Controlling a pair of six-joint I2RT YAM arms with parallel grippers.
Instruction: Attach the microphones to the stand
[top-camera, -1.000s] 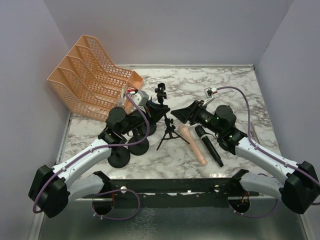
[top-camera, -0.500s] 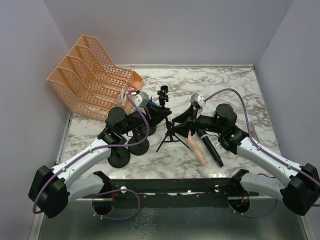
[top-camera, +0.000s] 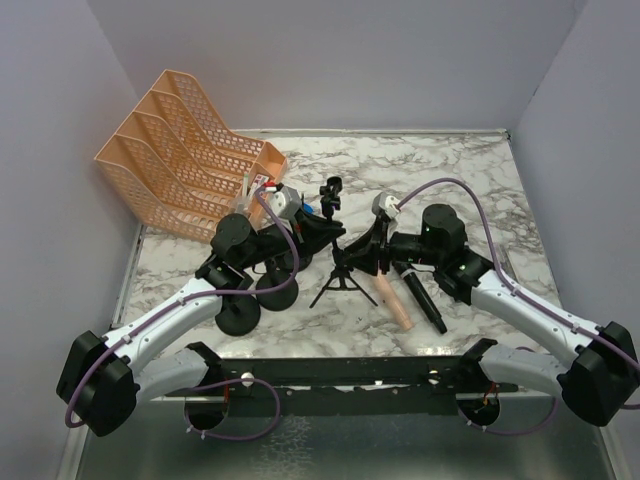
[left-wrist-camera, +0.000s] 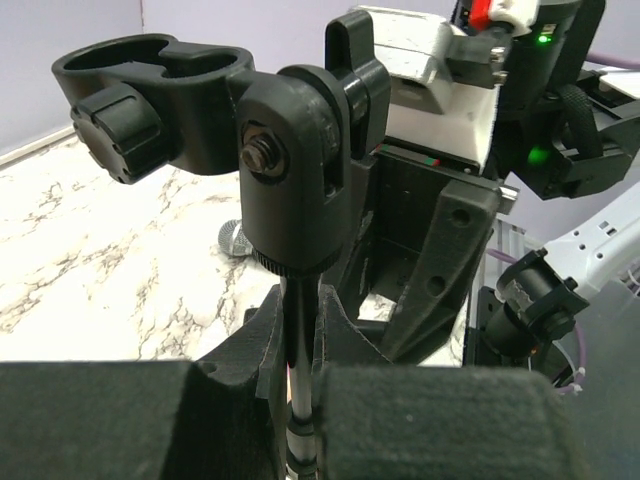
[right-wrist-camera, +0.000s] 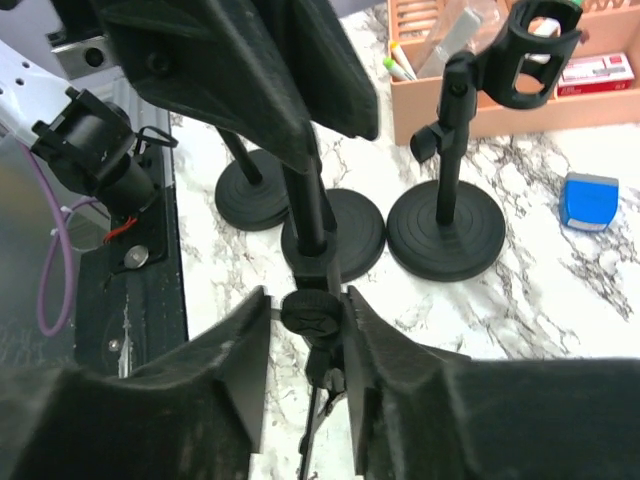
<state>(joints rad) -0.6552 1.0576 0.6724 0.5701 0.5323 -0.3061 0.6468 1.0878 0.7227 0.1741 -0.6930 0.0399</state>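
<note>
Now the right claw (right-wrist-camera: 310, 320) is down at the tripod stand (left-wrist-camera: 300, 180). A second ago it was up and off to one side of the stand, with its fingers spread wide. Its fingers are narrow now, one on each side of the little knob (right-wrist-camera: 313, 313) low on the tripod stand, where the legs meet. One finger looks like it touches the knob, and a thin gap shows by the other. The left claw (left-wrist-camera: 297, 335) grips the tripod stand's thin pole tight, just under the clip (left-wrist-camera: 150, 75) at the top, the same as before. The clip has shifted a tiny bit toward the right arm's side. The pink microphone (top-camera: 393, 300) lies flat on the marble table (top-camera: 450, 170) just beside the tripod stand's legs, on the right arm's side. A black microphone (top-camera: 422, 300) lies just past it, farther from the tripod stand. Neither one has moved. A silver mesh microphone head (left-wrist-camera: 234, 239) peeks out behind the tripod stand's pole, and the rest of it is hidden. Some round-foot stands (right-wrist-camera: 462, 225) are near the tripod stand on the left arm's side. The orange file rack (top-camera: 180, 150) is farther out on that same side.
</note>
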